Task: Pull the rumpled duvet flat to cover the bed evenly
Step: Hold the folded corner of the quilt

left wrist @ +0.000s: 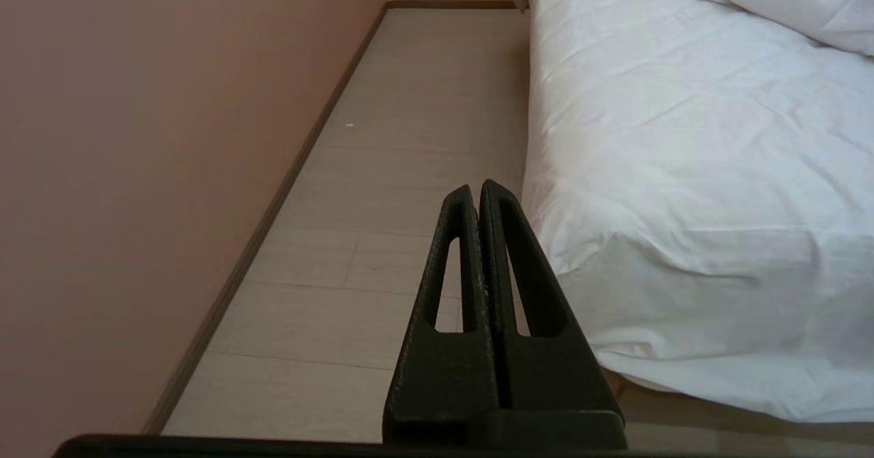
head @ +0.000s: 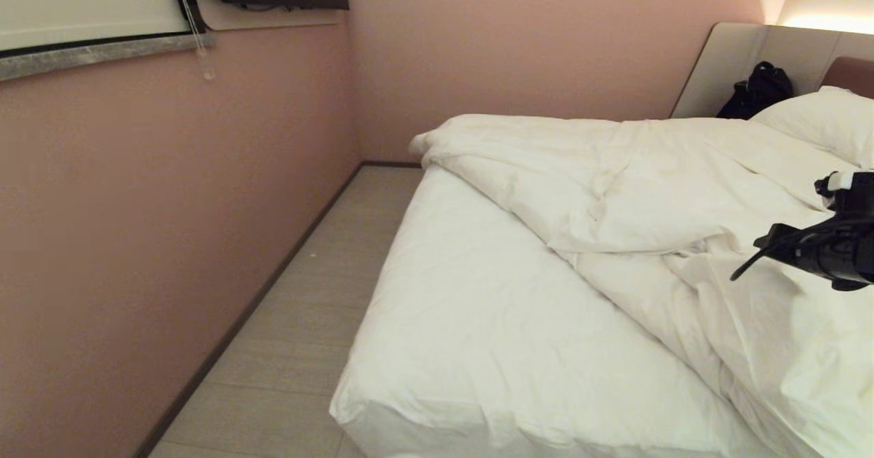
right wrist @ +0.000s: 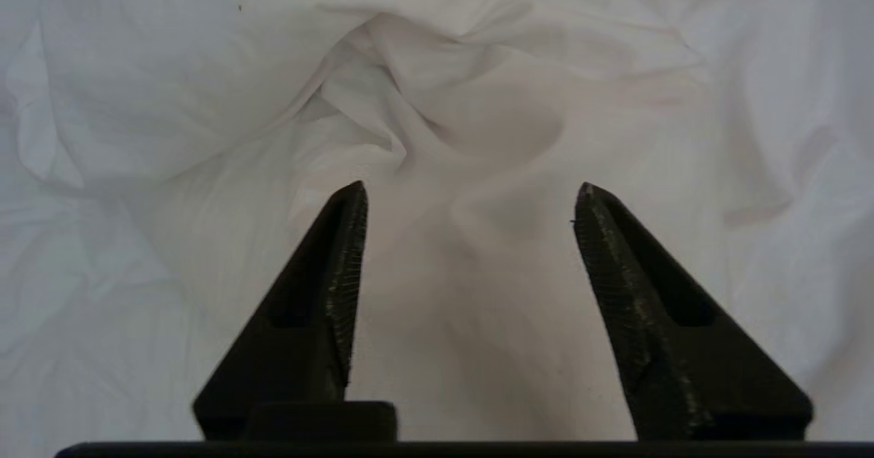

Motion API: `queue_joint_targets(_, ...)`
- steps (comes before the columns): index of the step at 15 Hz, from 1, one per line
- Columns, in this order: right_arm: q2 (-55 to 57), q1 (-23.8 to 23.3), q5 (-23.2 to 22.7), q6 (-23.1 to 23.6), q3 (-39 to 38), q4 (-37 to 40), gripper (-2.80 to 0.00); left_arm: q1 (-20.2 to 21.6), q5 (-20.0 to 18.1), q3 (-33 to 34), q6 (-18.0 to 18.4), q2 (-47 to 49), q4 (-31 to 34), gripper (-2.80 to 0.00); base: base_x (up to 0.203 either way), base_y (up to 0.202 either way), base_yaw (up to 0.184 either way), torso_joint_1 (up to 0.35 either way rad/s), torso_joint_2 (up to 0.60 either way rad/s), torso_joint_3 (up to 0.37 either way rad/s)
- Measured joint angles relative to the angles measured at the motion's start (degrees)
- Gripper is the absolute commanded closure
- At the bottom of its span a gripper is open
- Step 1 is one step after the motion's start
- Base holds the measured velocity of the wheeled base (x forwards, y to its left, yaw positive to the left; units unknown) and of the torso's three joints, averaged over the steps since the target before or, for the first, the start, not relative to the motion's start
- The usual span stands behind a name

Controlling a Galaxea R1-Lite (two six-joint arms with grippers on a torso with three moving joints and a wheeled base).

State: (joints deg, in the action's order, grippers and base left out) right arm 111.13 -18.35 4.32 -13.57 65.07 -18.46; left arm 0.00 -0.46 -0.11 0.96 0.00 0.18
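The duvet is thick, puffy white cloth, soft and heavily creased, bunched into ridges and folds. It lies askew across the bed: heaped toward the pillow end and trailing down the side nearest my right arm, while the corner of the bed toward the pink wall shows only the thin, smoother white sheet, lightly wrinkled over the mattress. The pillow is plump and white, resting against the padded headboard with its pale surround panel. A black bag sits beside the pillow, against that panel.

My right gripper reaches in over the duvet from the bed's near side, the arm roughly level above the cloth. Its two black, wedge-shaped fingers, ribbed on their inner faces, stand spread apart with nothing between them. Straight ahead of them is a knotted swirl of duvet folds; I cannot tell whether the tips touch the cloth.

My left gripper hangs parked beside the bed's bare corner, over the pale plank floor, its fingers pressed together and empty, apart from the duvet.
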Motion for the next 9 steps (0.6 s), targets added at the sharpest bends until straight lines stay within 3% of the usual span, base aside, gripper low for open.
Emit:
queue_joint_targets(5, -1.38, -1.58, -4.08, -3.11, 5.28, 10.07, -2.80, 0.00, 0.02, 0.00, 0.00, 0.00, -0.02, 0.00, 0.000, 0.000, 0.000, 0.000, 0.00, 0.000)
queue_joint_targets(9, -3.13, -6.30, -10.78, -7.19, 3.65, 17.98, -2.80, 0.00, 0.03, 0.00, 0.00, 0.00, 0.00, 0.00, 0.000, 0.000, 0.000, 0.000, 0.00, 0.000)
